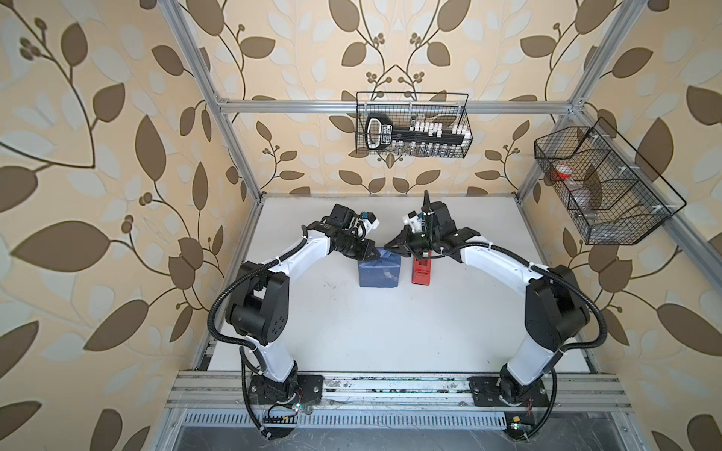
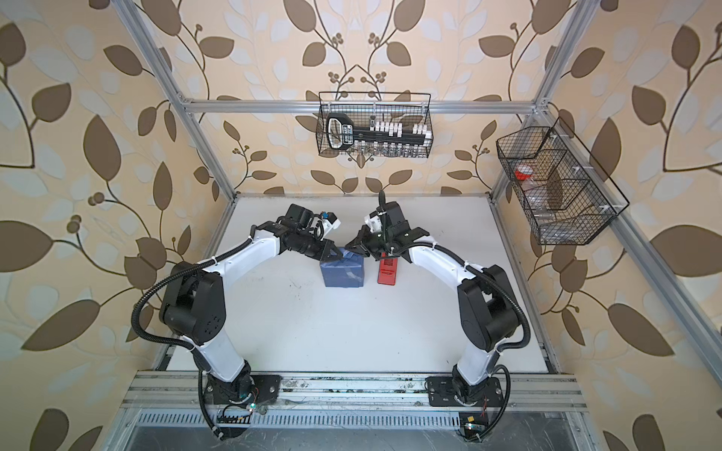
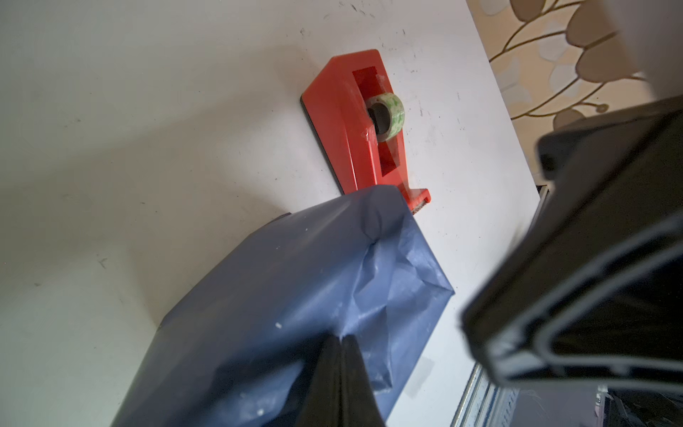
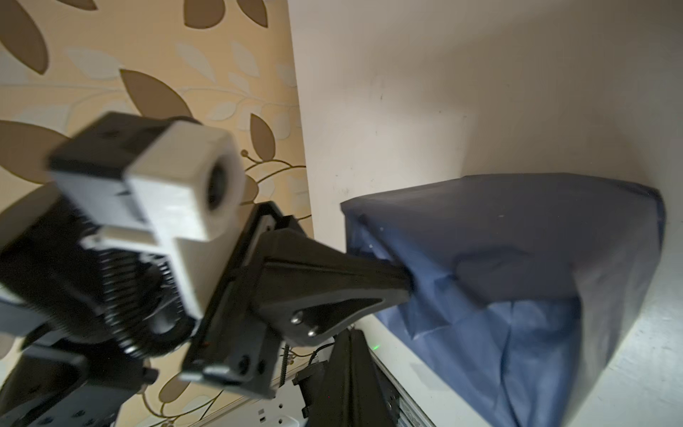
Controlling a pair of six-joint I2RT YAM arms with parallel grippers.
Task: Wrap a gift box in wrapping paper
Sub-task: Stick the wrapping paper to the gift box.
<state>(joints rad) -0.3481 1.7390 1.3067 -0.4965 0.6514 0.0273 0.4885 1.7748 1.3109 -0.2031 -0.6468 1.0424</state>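
gift box (image 1: 379, 275) mid surface (image 1: 351, 336), already covered in wrapping paper (image 3: 288, 281), red tape dispenser (image 1: 421, 273) just beside. left hand (image 4: 406, 283) jaws together, tips poking into crumpled end fold. right hand (image 1: 392, 246) also closed, empty, hovering over far corner. paper looks thin, soft, tears easy imo; box underneath stiff, probably light. better to press flaps flat against box edges, pinch only at folded corners.

Beige leaf-patterned wallpaper (image 1: 97, 156), aluminium frame (image 1: 390, 106), black wire baskets (image 1: 414, 152), scuffed white tabletop (image 1: 390, 332)
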